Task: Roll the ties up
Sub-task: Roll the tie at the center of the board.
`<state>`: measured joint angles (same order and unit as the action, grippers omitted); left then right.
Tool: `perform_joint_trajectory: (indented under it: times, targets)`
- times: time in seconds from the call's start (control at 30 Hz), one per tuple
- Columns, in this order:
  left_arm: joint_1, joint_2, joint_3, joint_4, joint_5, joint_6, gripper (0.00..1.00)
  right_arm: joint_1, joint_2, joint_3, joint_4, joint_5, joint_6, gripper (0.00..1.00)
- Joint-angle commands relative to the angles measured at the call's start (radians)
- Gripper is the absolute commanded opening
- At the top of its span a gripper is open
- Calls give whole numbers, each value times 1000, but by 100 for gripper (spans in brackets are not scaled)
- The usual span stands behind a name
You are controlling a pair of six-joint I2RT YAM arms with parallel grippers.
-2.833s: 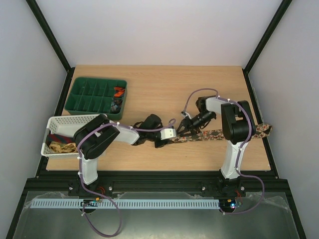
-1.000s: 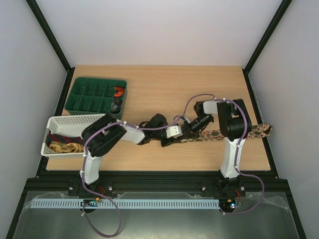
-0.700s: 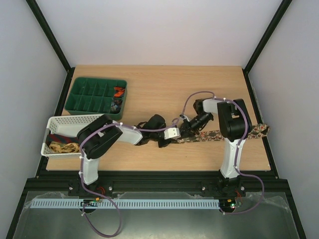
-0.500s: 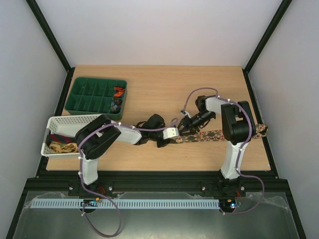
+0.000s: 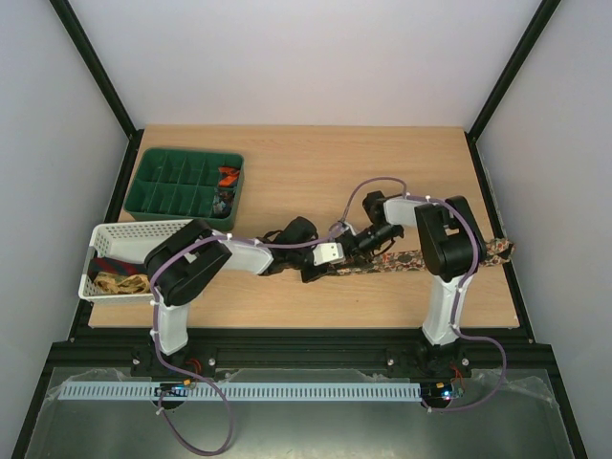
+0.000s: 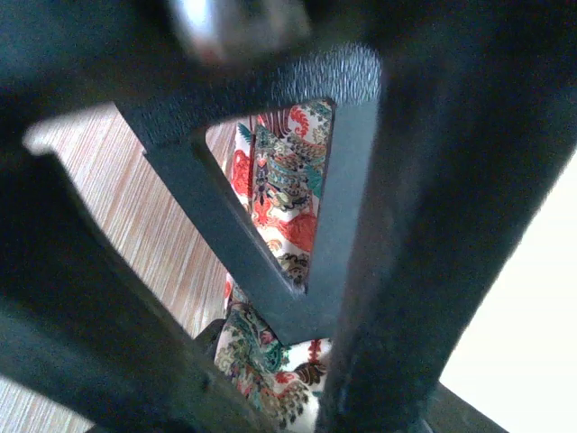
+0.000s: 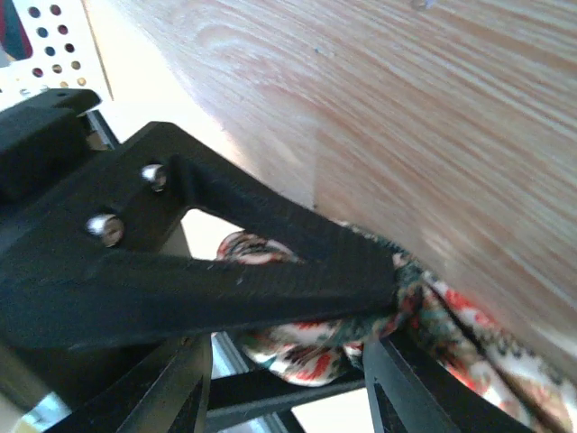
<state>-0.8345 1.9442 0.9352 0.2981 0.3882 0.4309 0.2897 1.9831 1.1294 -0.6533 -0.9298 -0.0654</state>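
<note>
The floral tie (image 5: 406, 259) lies flat, well right of the tray (image 5: 188, 151), with its tray-side end bunched into a coil. The left gripper (image 5: 335, 260) clamps that coil, likely so it cannot unwind. The right gripper (image 5: 357, 247) touches it too, but I cannot tell whether it grips.

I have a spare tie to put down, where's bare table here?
Bare table runs along the back, from the green tray to the right edge, and along the near edge in front of the floral tie. Crowded: the middle, where the left gripper and right gripper meet at the tie's end, and the left side with tray and white basket.
</note>
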Motion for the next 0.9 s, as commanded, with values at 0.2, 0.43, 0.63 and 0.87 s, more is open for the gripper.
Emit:
perform_joint_trajectory:
  times: [0.2, 0.43, 0.63, 0.87]
  targets:
    - [8, 56, -8, -169, -26, -37, 36, 45, -29, -116, 251, 74, 131, 32]
    - [22, 49, -16, -176, -28, -33, 38, 25, 18, -95, 128, 103, 28, 1]
    - [60, -56, -93, 11, 94, -50, 62, -16, 105, -93, 37, 71, -48, 1]
    - [55, -58, -153, 225, 142, -94, 70, -65, 134, -91, -5, 86, -94, 1]
